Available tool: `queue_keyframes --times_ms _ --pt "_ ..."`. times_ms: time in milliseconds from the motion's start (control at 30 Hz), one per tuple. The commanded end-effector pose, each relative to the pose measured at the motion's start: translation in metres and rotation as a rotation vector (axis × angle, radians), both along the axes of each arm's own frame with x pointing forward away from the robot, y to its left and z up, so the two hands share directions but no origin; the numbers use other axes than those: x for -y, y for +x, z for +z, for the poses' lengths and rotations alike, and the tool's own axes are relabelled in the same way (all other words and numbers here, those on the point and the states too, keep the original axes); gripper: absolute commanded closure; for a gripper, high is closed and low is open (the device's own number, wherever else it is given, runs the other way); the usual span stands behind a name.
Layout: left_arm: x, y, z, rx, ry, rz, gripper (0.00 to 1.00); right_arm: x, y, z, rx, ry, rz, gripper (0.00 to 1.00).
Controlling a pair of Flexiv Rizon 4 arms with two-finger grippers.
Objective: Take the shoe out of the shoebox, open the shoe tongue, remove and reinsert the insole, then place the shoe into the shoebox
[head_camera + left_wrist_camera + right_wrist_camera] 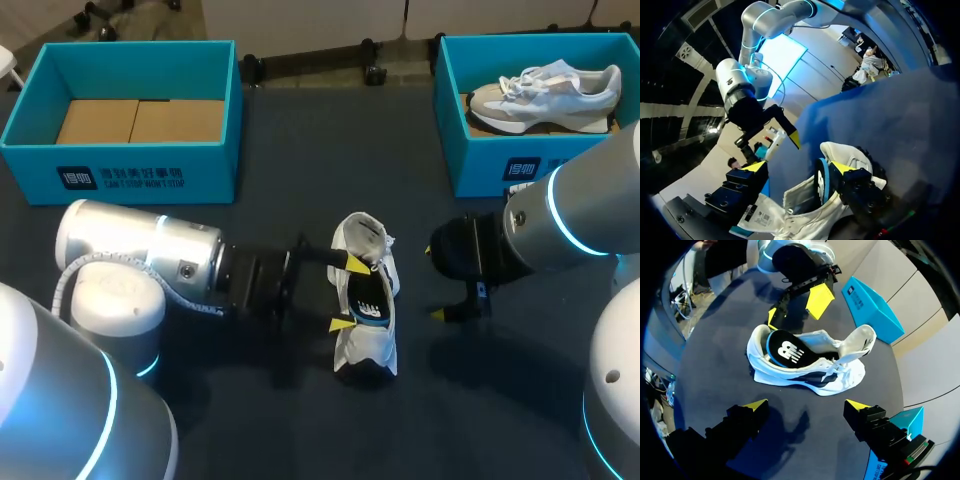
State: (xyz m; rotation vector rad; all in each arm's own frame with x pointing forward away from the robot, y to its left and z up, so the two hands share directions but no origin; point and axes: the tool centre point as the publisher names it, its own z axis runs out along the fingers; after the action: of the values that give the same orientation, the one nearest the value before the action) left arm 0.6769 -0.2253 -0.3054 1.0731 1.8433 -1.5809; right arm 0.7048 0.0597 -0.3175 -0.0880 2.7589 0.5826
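Note:
A white shoe [367,300] lies on the dark table between my two arms, its tongue pulled open. A black insole with a blue rim [371,305] rests in it, its heel end raised over the collar [787,352]. My left gripper [349,295] is open at the shoe's left side, one yellow tip by the tongue and the other by the heel. In the left wrist view the insole [821,182] stands between its spread fingers [797,169]. My right gripper [455,305] hangs open to the right of the shoe, holding nothing; the shoe [810,365] lies ahead of its tips [807,407].
A blue shoebox [120,165] with a bare cardboard floor stands at the back left. A second blue box [480,160] at the back right holds another pale sneaker [545,95]. Bare tabletop lies in front of the shoe.

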Motion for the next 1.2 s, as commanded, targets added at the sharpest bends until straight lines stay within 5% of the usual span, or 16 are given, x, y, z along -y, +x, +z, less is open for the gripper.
queue_keyframes --times_ms 33,367,600,1200 --pt "-0.006 -0.002 0.01 0.005 0.006 -0.001 0.22 0.002 -0.002 0.0 0.002 0.003 0.001 0.0" --pt "-0.009 0.0 0.014 -0.003 0.041 -0.031 0.18 0.002 -0.002 0.0 0.002 0.003 0.001 0.0" --pt "-0.024 0.003 0.019 -0.021 0.133 -0.06 0.0 0.002 -0.002 0.0 0.002 0.003 0.001 0.0" --pt "-0.048 0.015 0.024 -0.028 0.38 -0.139 0.0 -0.002 -0.002 0.0 0.004 0.006 0.0 0.0"
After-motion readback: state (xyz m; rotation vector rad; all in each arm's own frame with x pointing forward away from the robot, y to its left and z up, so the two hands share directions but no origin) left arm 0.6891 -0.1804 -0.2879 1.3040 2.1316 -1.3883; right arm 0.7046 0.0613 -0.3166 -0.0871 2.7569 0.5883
